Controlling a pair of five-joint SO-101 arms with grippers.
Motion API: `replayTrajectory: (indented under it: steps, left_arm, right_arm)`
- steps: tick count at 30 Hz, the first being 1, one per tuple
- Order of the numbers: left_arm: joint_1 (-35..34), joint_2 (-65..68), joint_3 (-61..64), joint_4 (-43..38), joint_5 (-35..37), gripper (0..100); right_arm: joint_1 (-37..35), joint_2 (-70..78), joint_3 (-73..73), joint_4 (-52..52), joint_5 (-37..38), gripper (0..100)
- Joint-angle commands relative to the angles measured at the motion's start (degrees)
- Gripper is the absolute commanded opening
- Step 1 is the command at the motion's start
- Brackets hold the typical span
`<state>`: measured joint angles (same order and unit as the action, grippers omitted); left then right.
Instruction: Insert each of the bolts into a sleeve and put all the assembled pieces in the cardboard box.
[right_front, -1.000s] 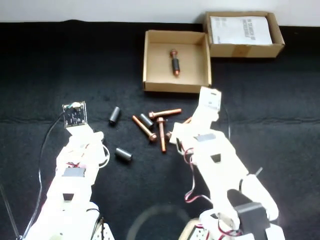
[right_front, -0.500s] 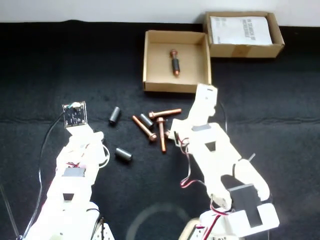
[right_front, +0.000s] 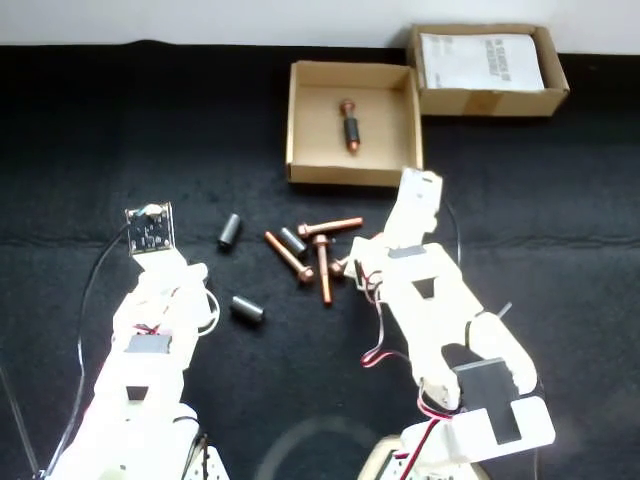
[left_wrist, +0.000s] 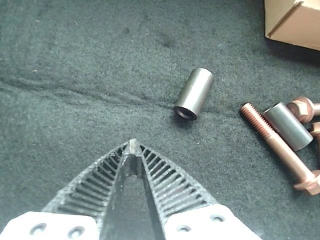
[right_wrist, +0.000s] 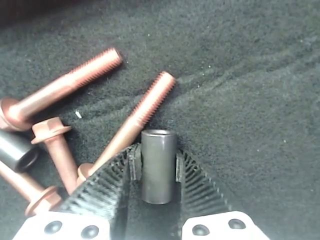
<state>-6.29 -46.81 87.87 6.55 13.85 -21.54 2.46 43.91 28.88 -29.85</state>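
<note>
Right pincer (right_wrist: 156, 151) tight around sleeve (right_wrist: 158, 175)

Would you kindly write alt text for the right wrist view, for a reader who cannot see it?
The right pincer grips a dark sleeve between its ribbed fingers, over a black cloth. Four copper bolts lie scattered alongside, the nearest bolt running close past one finger, and a second sleeve sits among them at the picture's edge.

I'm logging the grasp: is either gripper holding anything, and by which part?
The right gripper holds a dark sleeve, clamped across its sides, its open end sticking out. The left gripper is shut on nothing.
</note>
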Motion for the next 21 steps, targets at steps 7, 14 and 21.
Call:
replayTrajectory:
  steps: [7, 14, 21]
  left_arm:
    - [0.5, -1.0, -0.4, -0.4, -0.3, 1]
    - [2.3, -0.7, -9.7, 17.7, 1.0, 1]
    - [2.4, 5.1, -26.5, 38.9, 5.3, 1]
  right_arm:
    - [2.4, -3.1, -2.1, 2.9, -0.1, 0.6]
    - [3.2, -19.6, -2.5, 12.1, 1.9, 0.6]
    - [3.2, -34.1, -2.2, 20.7, 4.2, 0.6]
